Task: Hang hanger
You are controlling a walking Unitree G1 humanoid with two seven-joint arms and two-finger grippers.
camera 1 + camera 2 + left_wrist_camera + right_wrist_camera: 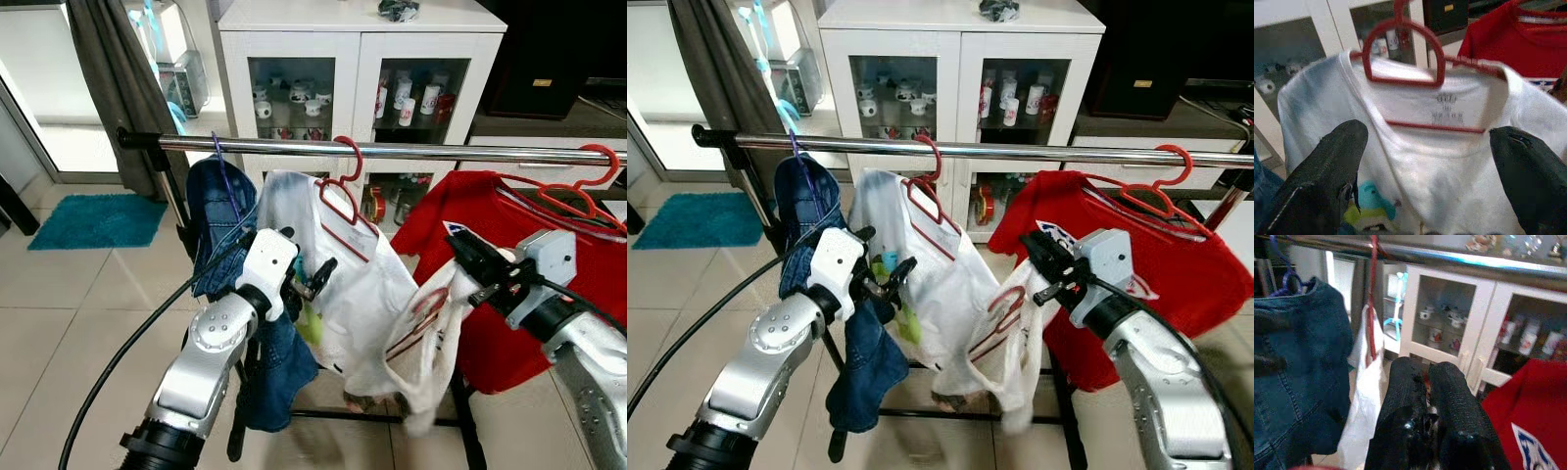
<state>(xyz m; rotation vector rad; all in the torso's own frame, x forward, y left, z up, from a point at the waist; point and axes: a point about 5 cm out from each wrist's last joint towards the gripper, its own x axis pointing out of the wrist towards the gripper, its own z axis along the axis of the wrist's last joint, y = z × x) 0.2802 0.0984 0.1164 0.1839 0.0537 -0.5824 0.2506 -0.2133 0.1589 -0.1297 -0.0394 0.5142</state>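
We're counting three garments on the rail (411, 151): a denim piece (220, 220), a white shirt (338, 274) on the red hanger (345, 201), a red shirt (549, 284). Our left gripper (1425, 161) is facing the white shirt, fingers spread wide. Our right gripper (458, 250) is pinching a second white garment (421, 343), fingers pressed together, in the gap between hangers.

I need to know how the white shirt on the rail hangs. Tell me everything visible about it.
The white T-shirt looks like soft cotton with a colourful cartoon print, draped on a red hanger whose hook is over the metal rail. It hangs between a denim garment and a red shirt. The open left gripper faces its chest.
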